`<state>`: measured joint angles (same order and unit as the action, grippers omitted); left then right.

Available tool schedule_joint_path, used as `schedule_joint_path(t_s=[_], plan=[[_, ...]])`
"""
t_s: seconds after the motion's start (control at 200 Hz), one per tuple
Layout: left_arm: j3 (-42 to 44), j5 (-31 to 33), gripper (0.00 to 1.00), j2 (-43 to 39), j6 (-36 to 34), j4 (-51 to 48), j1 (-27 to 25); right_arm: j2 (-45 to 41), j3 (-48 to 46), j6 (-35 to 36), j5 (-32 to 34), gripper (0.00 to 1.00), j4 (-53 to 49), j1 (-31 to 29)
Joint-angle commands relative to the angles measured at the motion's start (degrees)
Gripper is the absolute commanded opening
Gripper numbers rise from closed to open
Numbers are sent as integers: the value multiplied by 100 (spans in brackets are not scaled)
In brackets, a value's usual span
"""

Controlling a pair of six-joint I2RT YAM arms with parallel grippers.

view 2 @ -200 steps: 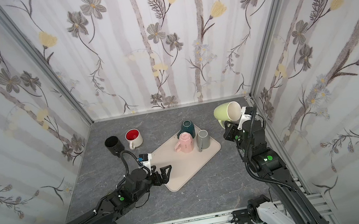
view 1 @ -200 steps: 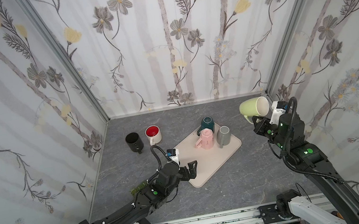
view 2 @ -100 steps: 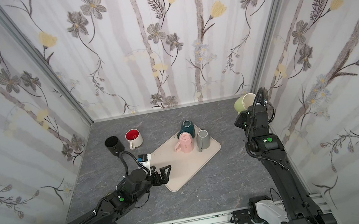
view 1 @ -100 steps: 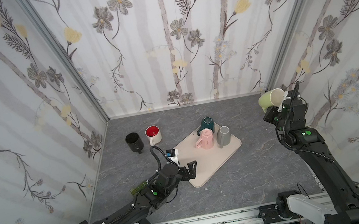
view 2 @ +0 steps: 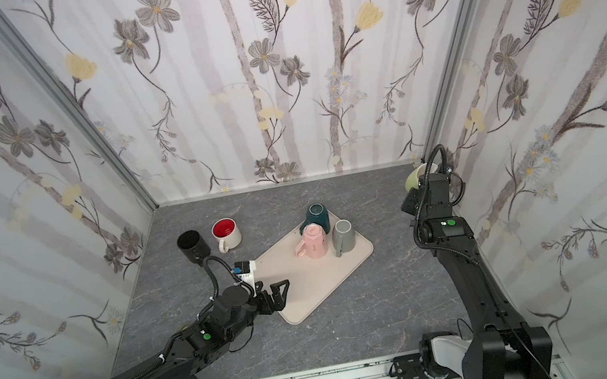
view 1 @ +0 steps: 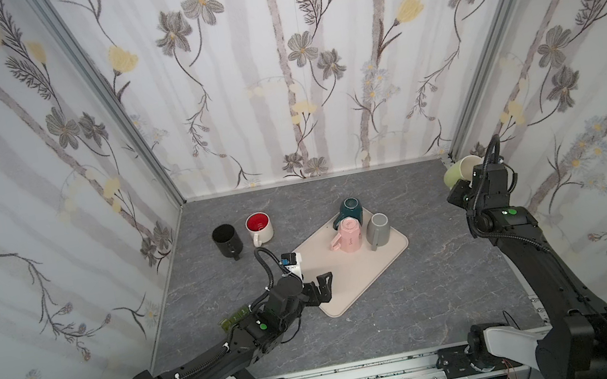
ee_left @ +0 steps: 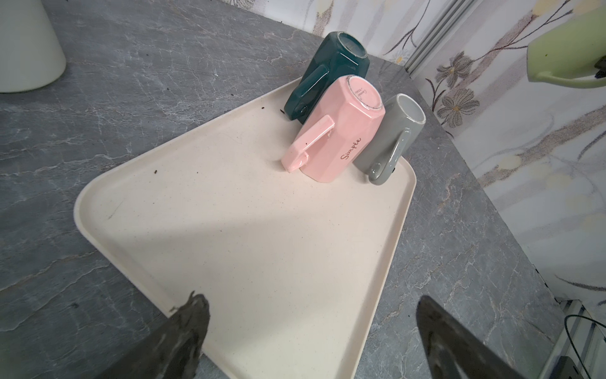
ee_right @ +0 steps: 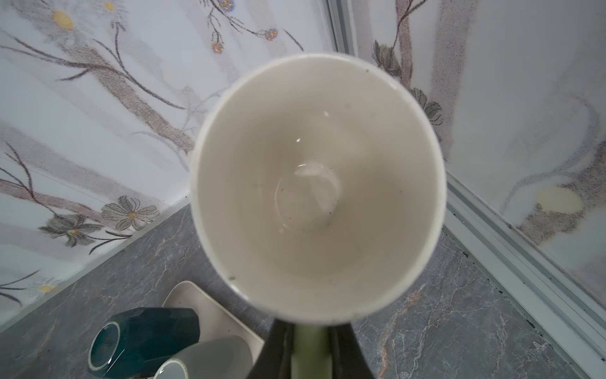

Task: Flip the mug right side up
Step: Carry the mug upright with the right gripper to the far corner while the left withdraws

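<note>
right gripper [ee_right: 308, 347] clamped on green mug [view 1: 455, 174] by handle, now swung to back-right corner, mouth part-raised | left gripper [ee_left: 311, 311] wide, idle over tray [ee_left: 262, 246] | flip looks underway

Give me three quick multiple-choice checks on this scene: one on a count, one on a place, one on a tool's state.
1. How many mugs are on the tray? A) two B) three C) five
2. Where is the light green mug? A) on the tray B) in the air in the right tool, near the back right corner C) beside the black mug
3. The left tool is: A) open and empty B) shut on the black mug C) shut on the tray's rim

1 B: the teal mug, the pink mug and the grey mug stand together at its far end.
2 B: the tool is shut on its handle.
3 A: its jaws stand wide at the tray's near edge.
</note>
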<state>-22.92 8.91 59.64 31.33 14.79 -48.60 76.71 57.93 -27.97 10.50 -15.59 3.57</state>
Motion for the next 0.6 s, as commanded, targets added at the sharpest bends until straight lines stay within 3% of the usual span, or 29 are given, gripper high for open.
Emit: schedule_joint_path(t_s=[0.0,0.16,0.595], plan=[[-13,128,100,-22,-22,204,11,204,112,118,334,0,474,72],[-11,190,100,-55,-48,165,8,638,201,235,658,0,412,151],[5,320,100,-27,-119,161,35,1788,415,284,620,0,469,161]])
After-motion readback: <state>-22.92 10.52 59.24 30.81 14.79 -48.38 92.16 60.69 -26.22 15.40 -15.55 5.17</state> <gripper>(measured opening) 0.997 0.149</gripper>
